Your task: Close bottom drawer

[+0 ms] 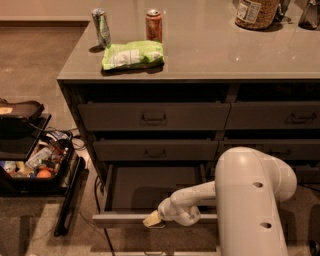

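The bottom drawer [150, 187] of the grey cabinet stands pulled far out, its dark inside bare and its pale front edge [117, 218] low in the picture. My white arm reaches in from the right. The gripper [152, 219] rests against the drawer's front edge near its middle, with its pale tip touching the front. The drawer's handle is hidden behind the gripper.
Two shut drawers [153, 116] sit above the open one. On the counter [215, 50] lie a green chip bag [132, 54], two cans [154, 25] and a jar [257, 12]. A black cart with a bin of items [35, 165] stands on the carpet at left.
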{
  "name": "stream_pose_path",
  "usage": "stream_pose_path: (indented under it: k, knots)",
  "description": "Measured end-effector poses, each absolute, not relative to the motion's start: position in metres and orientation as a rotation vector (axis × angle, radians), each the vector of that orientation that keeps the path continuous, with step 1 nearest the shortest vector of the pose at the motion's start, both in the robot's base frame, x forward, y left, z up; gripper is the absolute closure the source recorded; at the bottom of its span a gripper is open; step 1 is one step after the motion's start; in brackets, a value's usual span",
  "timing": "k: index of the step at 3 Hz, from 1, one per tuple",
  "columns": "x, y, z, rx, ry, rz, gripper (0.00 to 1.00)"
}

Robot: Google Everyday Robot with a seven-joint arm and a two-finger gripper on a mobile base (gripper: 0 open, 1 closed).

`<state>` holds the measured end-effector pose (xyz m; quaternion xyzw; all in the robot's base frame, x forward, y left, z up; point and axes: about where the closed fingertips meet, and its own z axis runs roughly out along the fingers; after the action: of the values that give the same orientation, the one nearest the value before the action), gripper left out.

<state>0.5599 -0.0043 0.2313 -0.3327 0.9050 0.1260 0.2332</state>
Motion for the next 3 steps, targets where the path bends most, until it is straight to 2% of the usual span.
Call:
stream_pose_path:
  k: [2,3]
  knots:
    - [0.565,0.008,0.226,-0.972,2.158,0.604,0.00]
    - [0.563,-0.014,0.208,-0.978,2.077,0.530,0.00]
